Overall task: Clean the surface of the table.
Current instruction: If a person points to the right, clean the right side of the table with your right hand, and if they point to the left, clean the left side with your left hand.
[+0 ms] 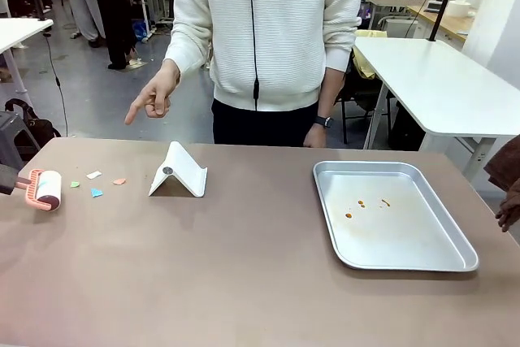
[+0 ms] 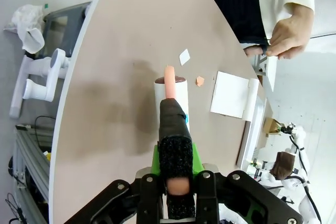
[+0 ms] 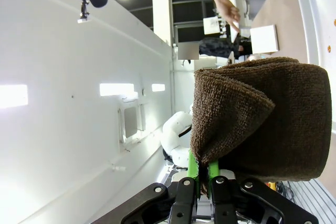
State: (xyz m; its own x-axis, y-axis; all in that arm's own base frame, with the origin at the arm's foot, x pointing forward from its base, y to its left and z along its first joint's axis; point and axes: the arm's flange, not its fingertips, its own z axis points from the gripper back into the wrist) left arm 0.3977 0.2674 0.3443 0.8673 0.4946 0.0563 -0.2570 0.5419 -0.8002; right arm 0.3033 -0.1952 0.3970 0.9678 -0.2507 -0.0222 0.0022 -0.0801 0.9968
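jaws clamped: left on a lint roller (image 1: pixel 47 189) held flat over the table (image 1: pixel 244 282), right on a brown towel (image 3: pixel 262 119).

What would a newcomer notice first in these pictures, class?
The person's pointing hand beyond the far edge of the table draws the eye, toward coloured paper scraps beside the pink lint roller that the left gripper holds. A silver tray with brown spots lies at right; the right gripper clamps a folded brown towel.
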